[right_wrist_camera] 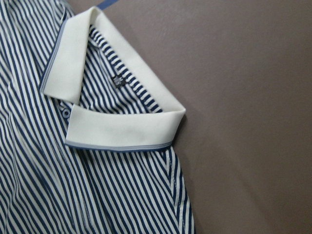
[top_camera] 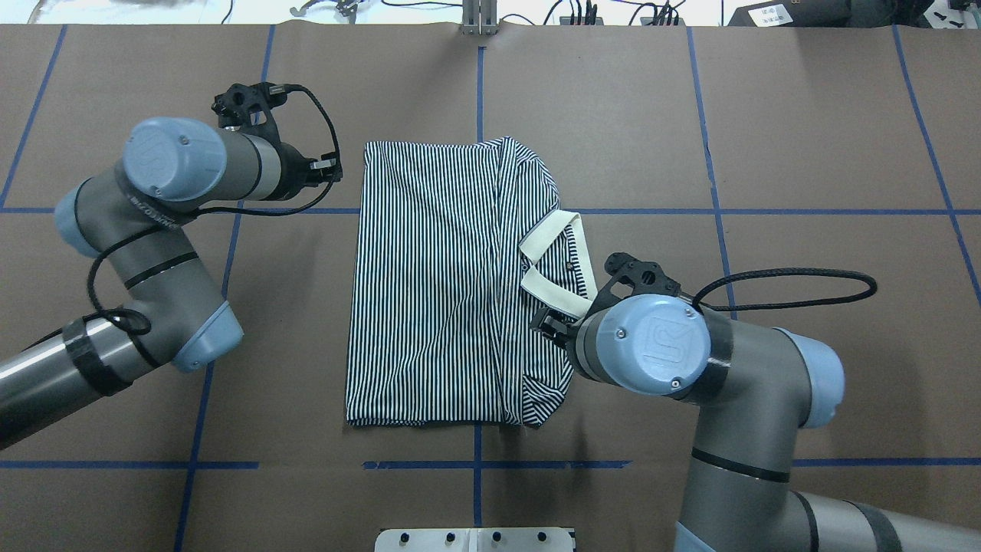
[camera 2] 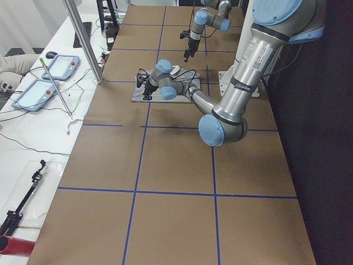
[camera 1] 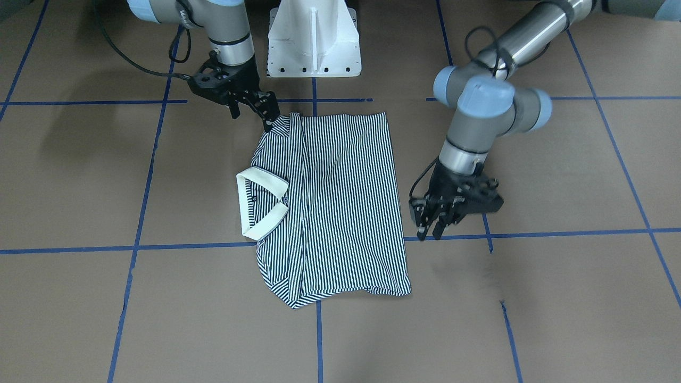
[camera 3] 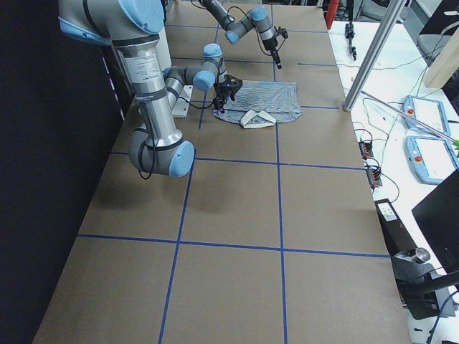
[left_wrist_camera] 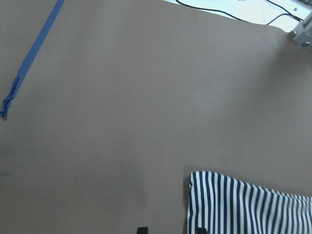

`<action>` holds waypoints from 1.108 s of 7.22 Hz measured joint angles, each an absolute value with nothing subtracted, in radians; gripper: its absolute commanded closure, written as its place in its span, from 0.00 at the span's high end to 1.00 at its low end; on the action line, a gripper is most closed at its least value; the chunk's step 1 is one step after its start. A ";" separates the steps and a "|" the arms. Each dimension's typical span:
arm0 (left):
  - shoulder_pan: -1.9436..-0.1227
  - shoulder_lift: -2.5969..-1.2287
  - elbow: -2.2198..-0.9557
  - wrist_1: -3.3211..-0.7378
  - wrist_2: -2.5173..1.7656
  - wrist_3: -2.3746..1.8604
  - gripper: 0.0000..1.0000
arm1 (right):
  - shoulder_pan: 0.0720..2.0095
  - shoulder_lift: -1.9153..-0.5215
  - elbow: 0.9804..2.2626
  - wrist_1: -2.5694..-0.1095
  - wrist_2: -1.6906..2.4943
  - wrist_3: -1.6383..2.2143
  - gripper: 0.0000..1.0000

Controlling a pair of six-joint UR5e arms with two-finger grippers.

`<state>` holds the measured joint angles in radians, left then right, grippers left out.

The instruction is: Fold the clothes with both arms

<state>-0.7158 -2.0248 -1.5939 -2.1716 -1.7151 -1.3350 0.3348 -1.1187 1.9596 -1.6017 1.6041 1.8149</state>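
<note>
The striped polo shirt [camera 1: 340, 202] lies flat on the brown table, folded into a rectangle. Its cream collar [camera 1: 260, 202] sticks out at the side toward my right arm. My left gripper [camera 1: 430, 234] hovers open just beyond the shirt's opposite long edge. In the left wrist view its fingertips [left_wrist_camera: 197, 229] stand apart, astride a shirt corner [left_wrist_camera: 243, 209]. My right gripper [camera 1: 251, 119] is open at the shirt's near corner by the shoulder, and its fingers hover above the fabric. The right wrist view shows the collar [right_wrist_camera: 122, 126] close up, but no fingers.
The white pedestal base [camera 1: 314, 42] stands at the robot's side of the table. Blue tape lines [camera 1: 143, 175] grid the brown surface. A white bench with tablets [camera 2: 36, 94] and cables runs along the far edge, behind a metal pole [camera 2: 83, 38].
</note>
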 measured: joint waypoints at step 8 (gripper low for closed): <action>-0.646 -1.972 -1.657 -2.163 -1.735 -1.385 0.45 | 0.248 -0.920 1.763 -1.731 1.594 1.274 1.00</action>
